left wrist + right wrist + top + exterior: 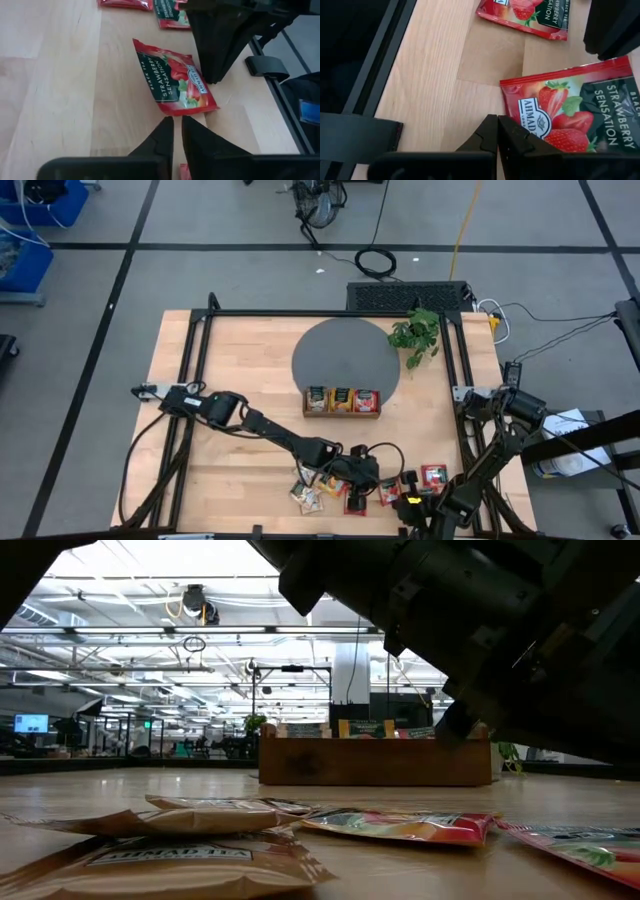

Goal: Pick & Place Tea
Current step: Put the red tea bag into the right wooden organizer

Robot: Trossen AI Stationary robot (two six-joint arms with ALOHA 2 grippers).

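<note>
Fingers [177, 131] near sachet [172, 80] reading "Strawberry Sensation"

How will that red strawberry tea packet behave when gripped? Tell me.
The red packet is held up at a tilt by its edge, so it is probably light. Its creased, glossy foil suggests it is floppy and may slip. It should not roll.

Grey floor [120, 290] with dark seams; bright ceiling lights [150, 600] beyond.
</note>
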